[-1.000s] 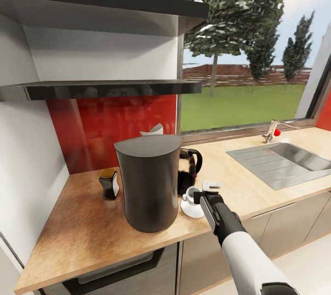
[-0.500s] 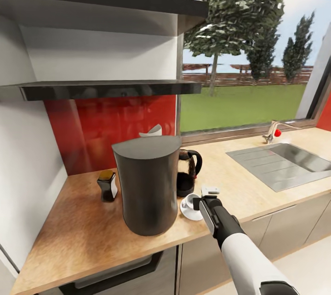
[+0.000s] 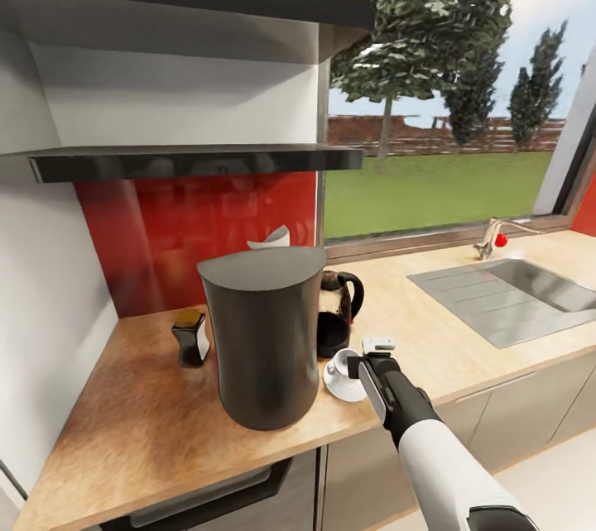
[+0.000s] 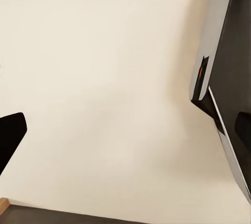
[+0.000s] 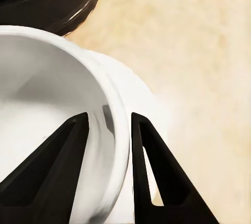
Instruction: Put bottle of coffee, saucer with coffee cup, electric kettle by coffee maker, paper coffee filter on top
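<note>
The tall dark grey coffee maker [image 3: 263, 337] stands on the pale countertop [image 3: 430, 332]. Just left of it is the small bottle of coffee [image 3: 190, 337], and behind its right side the glass electric kettle [image 3: 334, 314]. In front of the kettle lies the white saucer [image 3: 346, 389] with the coffee cup [image 3: 339, 365] on it. My right gripper [image 3: 356, 366] is shut on the cup's rim [image 5: 114, 145], one finger inside and one outside. A white paper filter [image 3: 271, 238] peeks from behind the coffee maker's top. My left gripper [image 4: 125, 130] is open over a pale surface.
Two dark wall shelves [image 3: 199, 160] hang above the counter corner, against the red panel. The inset grey sink [image 3: 505, 291] and faucet [image 3: 492, 235] lie to the right under the window. Mostly pale grey cabinet fronts [image 3: 372, 465] run below the counter edge.
The whole head picture has drifted slightly, so the camera moved. My right gripper stays on the cup at the saucer. Nothing on the counter has shifted.
</note>
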`<state>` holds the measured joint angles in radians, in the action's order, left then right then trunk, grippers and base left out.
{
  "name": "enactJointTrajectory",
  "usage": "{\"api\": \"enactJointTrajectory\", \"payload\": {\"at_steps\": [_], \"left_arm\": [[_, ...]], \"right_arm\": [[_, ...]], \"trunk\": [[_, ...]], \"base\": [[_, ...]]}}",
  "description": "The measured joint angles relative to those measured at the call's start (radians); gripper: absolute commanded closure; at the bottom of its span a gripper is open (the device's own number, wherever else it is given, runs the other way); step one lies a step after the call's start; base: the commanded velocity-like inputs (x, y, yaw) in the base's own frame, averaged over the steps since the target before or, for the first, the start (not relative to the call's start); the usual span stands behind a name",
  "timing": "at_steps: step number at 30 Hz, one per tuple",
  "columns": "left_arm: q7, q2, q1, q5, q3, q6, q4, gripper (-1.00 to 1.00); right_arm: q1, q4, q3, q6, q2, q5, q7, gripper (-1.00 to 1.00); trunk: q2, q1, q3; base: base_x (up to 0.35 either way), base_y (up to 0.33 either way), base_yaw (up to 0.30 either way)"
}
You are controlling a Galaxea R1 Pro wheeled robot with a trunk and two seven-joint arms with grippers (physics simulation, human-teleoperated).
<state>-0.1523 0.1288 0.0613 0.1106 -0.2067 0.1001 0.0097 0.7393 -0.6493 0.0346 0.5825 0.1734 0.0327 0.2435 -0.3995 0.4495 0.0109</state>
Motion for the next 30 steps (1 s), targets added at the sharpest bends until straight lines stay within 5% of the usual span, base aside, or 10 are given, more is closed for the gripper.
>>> {"api": "enactJointTrajectory", "payload": {"at_steps": [22,23,30], "left_arm": [[-0.001,0.001,0.0,0.0,-0.002,0.0,0.0,-1.0],[-0.001,0.001,0.0,0.0,-0.002,0.0,-0.001,-1.0],[-0.001,0.001,0.0,0.0,-0.001,0.0,-0.001,-1.0]], "right_arm": [[0.0,0.019,0.0,0.001,0.0,0.0,0.0,1.0],[0.0,0.021,0.0,0.0,0.0,0.0,0.0,-1.0],[0.0,0.023,-0.001,0.0,0.0,-0.001,-0.002,-1.0]], "trunk": [[0.0,0.0,0.0],[0.0,0.0,0.0],[0.0,0.0,0.0]], "base": [[0.004,-0.033,0.0],[0.0,-0.001,0.0],[0.0,0.0,0.0]]}}
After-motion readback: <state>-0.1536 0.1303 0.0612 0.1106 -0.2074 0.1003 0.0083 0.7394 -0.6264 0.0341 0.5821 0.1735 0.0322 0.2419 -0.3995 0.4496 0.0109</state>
